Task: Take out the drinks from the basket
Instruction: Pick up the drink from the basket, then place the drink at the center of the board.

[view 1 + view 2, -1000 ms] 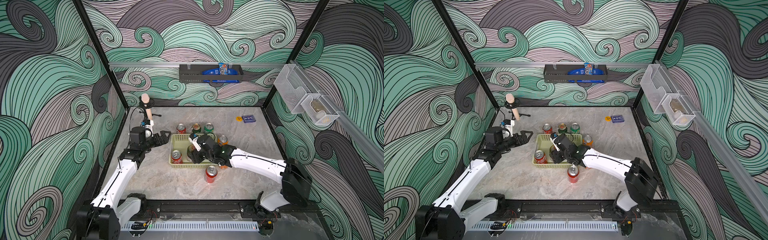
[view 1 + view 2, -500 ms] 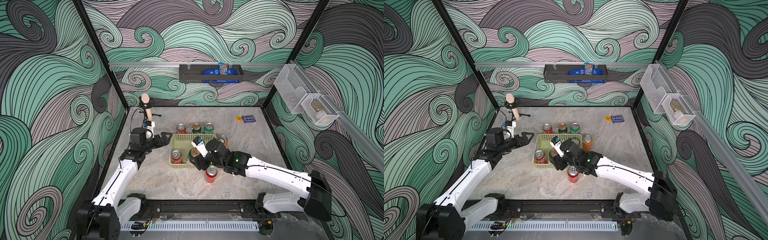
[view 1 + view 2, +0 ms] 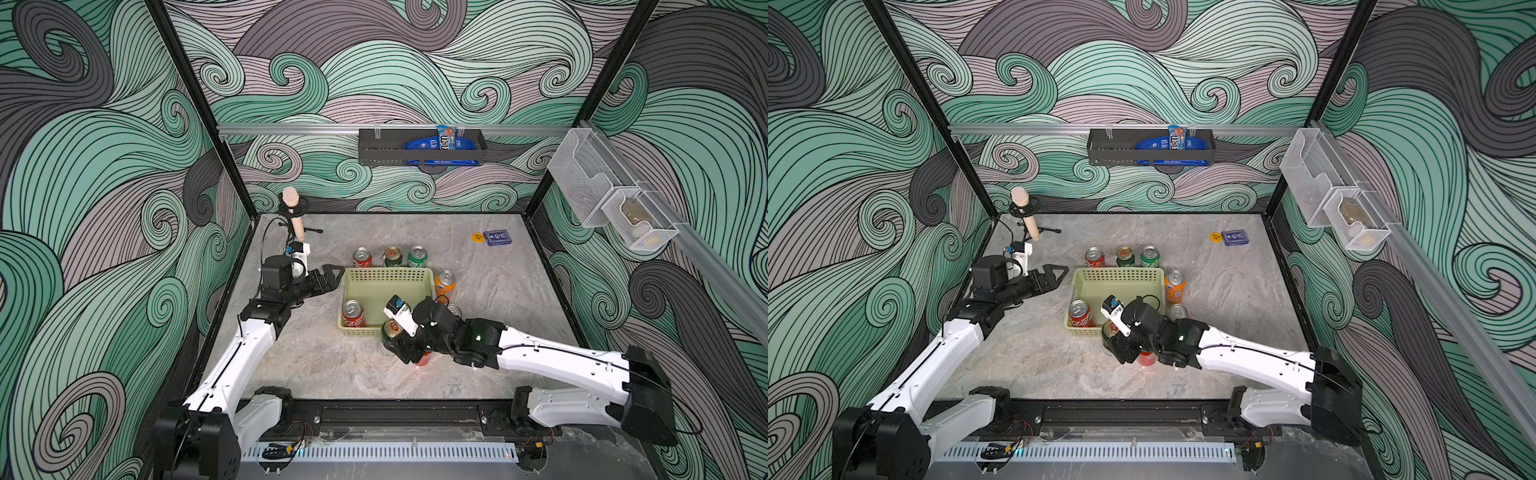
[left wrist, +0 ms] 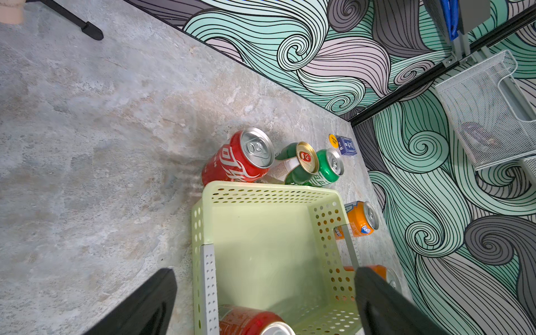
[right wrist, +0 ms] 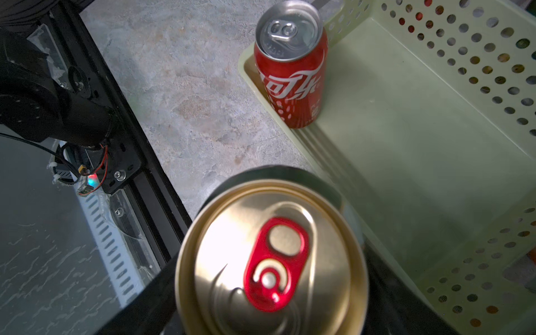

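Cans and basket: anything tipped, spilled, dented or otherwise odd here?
Nothing stands out. Every visible can stands upright, none spilled or dented: one red can sits in the basket, and the right gripper holds a dark green can by its near rim.

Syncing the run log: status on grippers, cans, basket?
Left gripper open beside basket. Right gripper shut on dark green can, at near rim. One red can left inside. Loose red can tight under right wrist.
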### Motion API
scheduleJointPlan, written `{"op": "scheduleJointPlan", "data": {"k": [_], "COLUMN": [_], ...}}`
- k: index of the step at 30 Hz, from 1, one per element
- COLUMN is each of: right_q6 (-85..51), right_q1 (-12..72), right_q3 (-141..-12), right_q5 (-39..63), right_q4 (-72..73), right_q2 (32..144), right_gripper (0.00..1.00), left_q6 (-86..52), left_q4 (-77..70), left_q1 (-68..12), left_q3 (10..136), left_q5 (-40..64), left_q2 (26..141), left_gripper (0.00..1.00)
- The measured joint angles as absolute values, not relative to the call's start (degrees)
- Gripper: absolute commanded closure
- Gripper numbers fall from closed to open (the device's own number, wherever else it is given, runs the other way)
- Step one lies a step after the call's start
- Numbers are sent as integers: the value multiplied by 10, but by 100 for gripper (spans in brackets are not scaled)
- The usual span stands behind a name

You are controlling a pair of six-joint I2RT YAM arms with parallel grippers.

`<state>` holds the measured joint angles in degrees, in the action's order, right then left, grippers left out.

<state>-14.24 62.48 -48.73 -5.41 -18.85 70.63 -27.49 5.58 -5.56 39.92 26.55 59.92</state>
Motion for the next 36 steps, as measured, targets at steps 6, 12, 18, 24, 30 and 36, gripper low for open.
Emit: {"op": "scheduleJointPlan", "data": {"k": [6,12,18,24,30,36], "right_q6": [-145,-153,-159,-168,-169,-169], "right_q1": [633,644,648,656,666,672], "right_q3": [-480,-468,-450,-439,-439,-440], "right_q5": [-73,-89,-102,-110,-124,-135], "right_q4": [-192,-182,-166,-137,-111,-99], "right_q2": [707,722,731,734,754,764], "right_gripper": [44,44,43,43,42,42], "left_q6": [-275,-275,-275,-275,-275,-275], "left_q4": [56,56,56,56,56,56], "left_q1": [-58,-58,-58,-58,-58,-58], "left_q3": [399,399,399,399,399,399], "left_q5": [265,263,263,263,263,263], "left_q2": [599,599,599,599,599,599], "left_gripper": [2,2,2,2,2,2]}}
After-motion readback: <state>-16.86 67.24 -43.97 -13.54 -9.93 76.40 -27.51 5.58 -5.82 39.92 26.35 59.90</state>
